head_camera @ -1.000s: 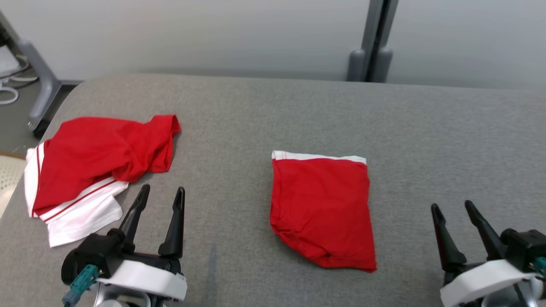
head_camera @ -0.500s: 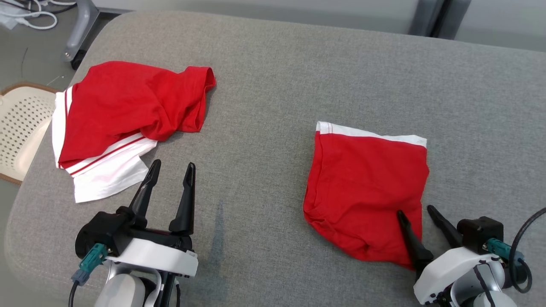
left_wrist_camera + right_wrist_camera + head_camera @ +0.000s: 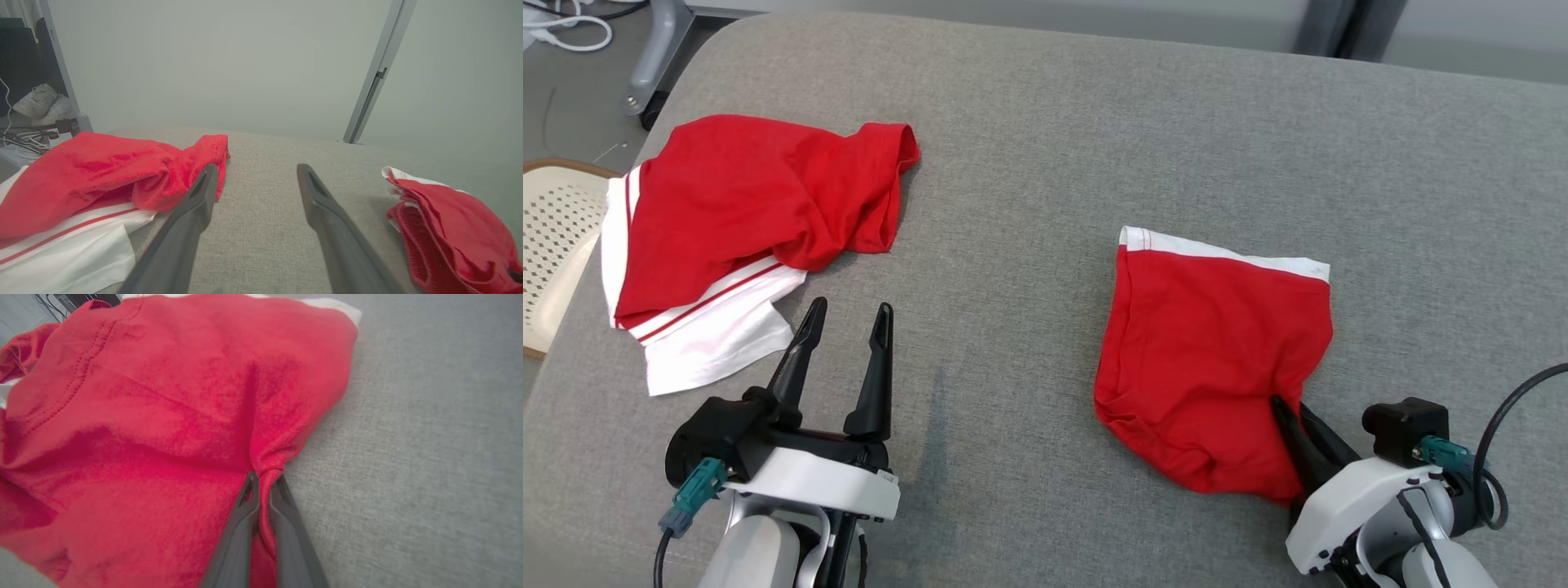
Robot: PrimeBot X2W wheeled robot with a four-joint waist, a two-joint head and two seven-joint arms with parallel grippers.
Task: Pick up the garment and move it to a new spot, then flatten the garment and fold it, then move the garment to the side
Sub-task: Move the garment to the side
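Head view. A grey woven pad [image 3: 1029,163] with rounded corners is the work surface. The folded garment [image 3: 1213,351] lies right of centre. It is red knit with a white band along its far edge, roughly rectangular, and its near edge is lumpy. The right gripper [image 3: 1290,406] is at the near right corner, fingers drawn together on a pinch of red cloth that puckers toward the tips. The left gripper [image 3: 849,306] is spread wide with nothing in it, over bare pad just beside the crumpled garment [image 3: 743,212], which is red over white with red stripes. The two garments are well apart, with bare pad between them. Off the pad to the left are a cream perforated seat [image 3: 551,237], cut off by the frame, and a grey wheeled leg [image 3: 645,73]. A black cable [image 3: 1499,425] loops by the right wrist.

Left wrist view. Two dark fingers are splayed with grey weave between them. The crumpled garment's hemmed red opening sits beside one fingertip. The folded garment is at the right edge, its layers seen side-on and partly cut off. Behind are a pale wall, a slanted metal post [image 3: 378,77] and white shoes [image 3: 41,104] at far left.

Right wrist view. The fingers nearly touch, with a ridge of red cloth clamped between them. A stitched hem line runs at upper left. The picture is soft, so I cannot tell how many layers are caught.
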